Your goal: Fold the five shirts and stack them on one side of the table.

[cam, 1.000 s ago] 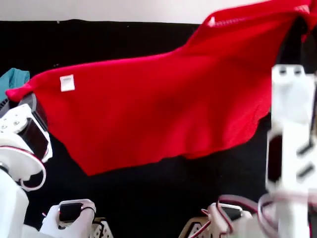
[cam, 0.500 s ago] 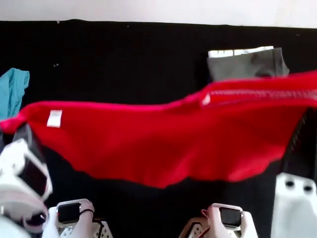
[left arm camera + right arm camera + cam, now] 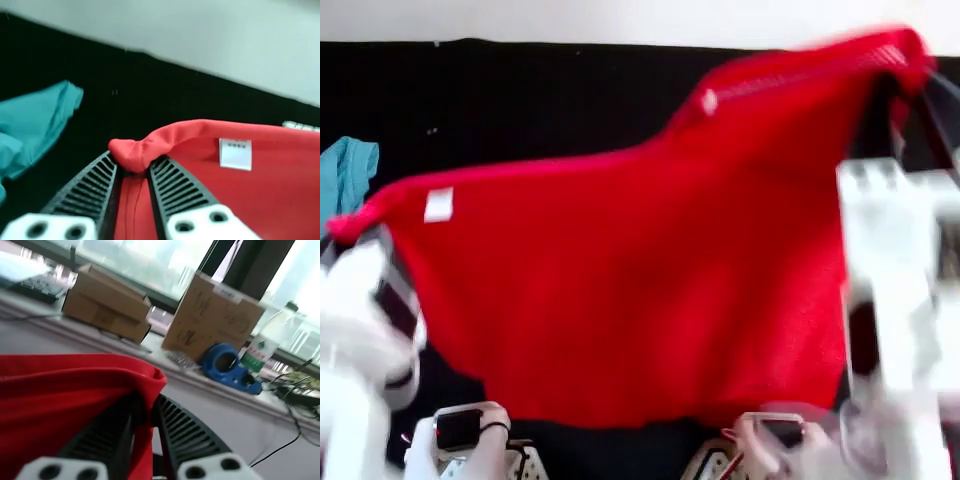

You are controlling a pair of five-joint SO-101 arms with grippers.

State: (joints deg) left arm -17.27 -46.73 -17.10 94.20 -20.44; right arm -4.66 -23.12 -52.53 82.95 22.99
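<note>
The red shirt (image 3: 640,290) hangs spread in the air above the black counter (image 3: 540,100), between the two arms. The left jaws are pinching its left corner, close to the white label (image 3: 235,152). The right jaws are pinching its right corner, which sits higher. A teal shirt (image 3: 350,170) lies at the counter's left edge.
</note>
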